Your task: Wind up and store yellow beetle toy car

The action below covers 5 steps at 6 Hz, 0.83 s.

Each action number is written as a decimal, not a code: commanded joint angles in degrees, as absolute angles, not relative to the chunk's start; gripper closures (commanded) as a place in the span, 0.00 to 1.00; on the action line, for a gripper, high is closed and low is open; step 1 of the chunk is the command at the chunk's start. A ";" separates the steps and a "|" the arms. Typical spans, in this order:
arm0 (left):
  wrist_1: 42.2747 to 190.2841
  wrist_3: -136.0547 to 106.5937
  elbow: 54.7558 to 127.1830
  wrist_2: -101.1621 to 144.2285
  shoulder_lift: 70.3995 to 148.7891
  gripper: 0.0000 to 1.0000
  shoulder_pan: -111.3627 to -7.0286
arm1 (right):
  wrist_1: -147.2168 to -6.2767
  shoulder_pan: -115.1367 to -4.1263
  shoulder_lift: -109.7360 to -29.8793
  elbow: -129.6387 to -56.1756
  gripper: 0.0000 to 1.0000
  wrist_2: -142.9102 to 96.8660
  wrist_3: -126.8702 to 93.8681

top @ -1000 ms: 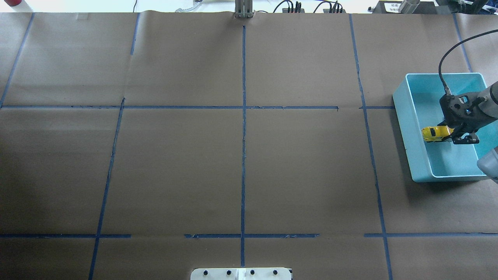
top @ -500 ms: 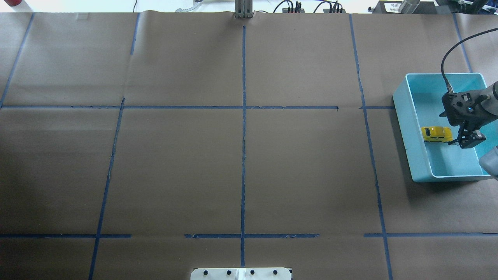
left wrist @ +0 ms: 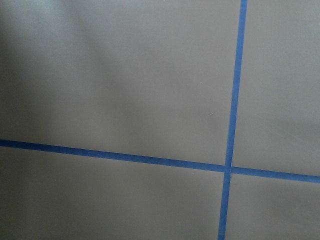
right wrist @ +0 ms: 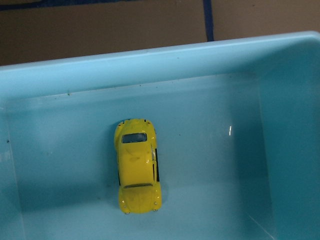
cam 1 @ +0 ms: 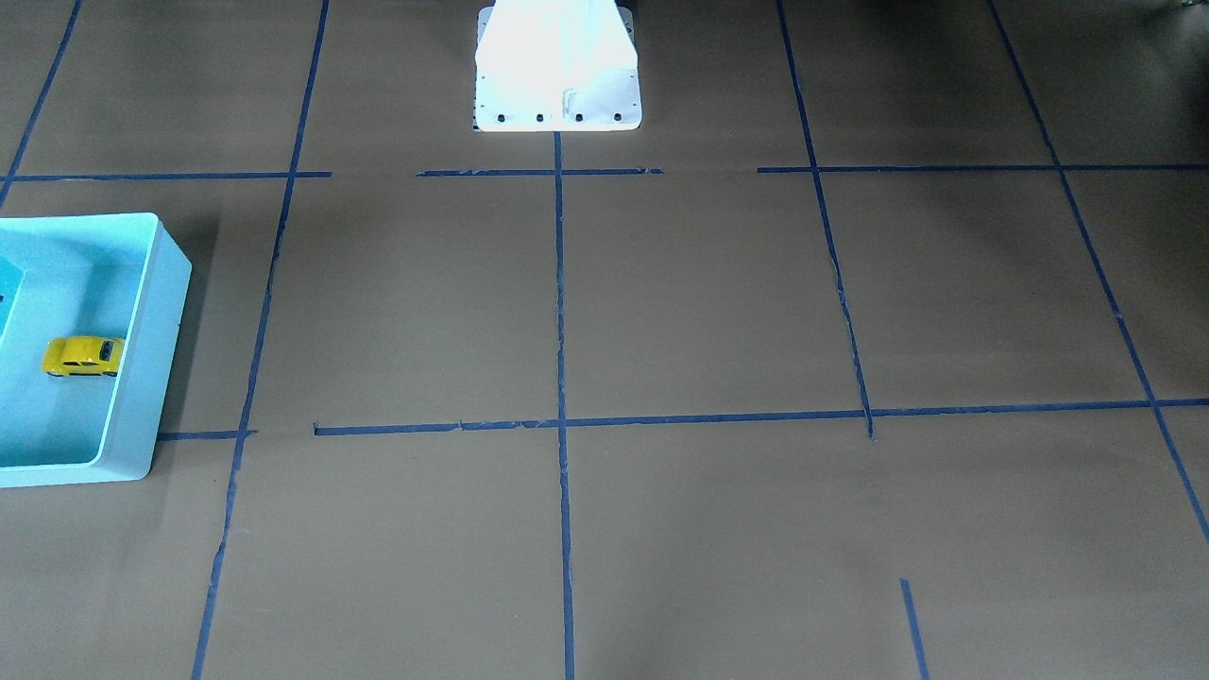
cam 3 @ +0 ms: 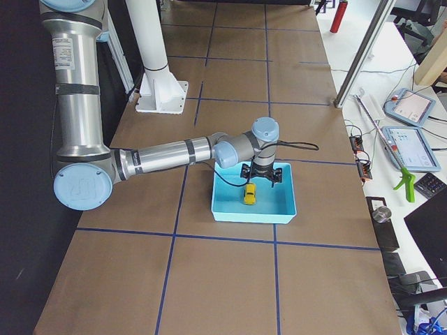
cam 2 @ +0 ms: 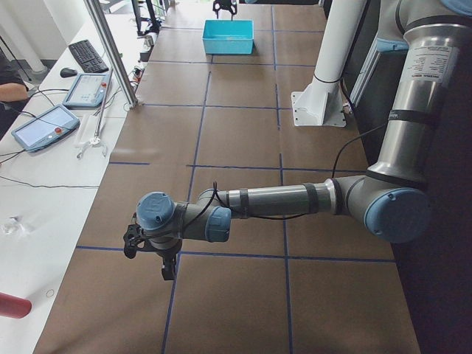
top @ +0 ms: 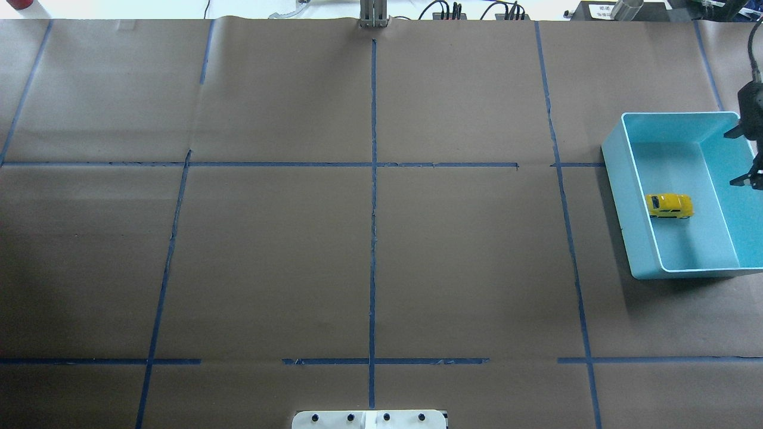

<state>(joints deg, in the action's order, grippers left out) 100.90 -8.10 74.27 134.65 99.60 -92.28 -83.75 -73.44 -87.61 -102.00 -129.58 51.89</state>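
A yellow toy car (top: 669, 206) sits alone inside the blue bin (top: 617, 179), so storing looks finished. The right arm's fingers (top: 752, 179) hang spread above it and need only pull clear. I cannot tell how the left arm's fingers (cam 2: 168, 269) stand.

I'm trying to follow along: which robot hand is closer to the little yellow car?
Right. The right hand hangs over the light-blue bin holding the yellow car; the left hand is far away, at the opposite end of the table.
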 commanded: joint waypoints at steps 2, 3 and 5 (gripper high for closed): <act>100.90 -8.09 74.35 134.65 99.67 0.00 -92.29 | -101.42 -82.42 -85.60 -108.10 0.00 -132.88 25.45; 100.90 -8.09 74.27 134.65 99.67 0.00 -92.20 | -101.34 -83.40 -87.87 -107.76 0.00 -132.46 17.13; 100.90 -8.09 74.36 134.74 99.67 0.00 -92.11 | -100.99 -89.53 -92.27 -103.13 0.00 -132.71 3.13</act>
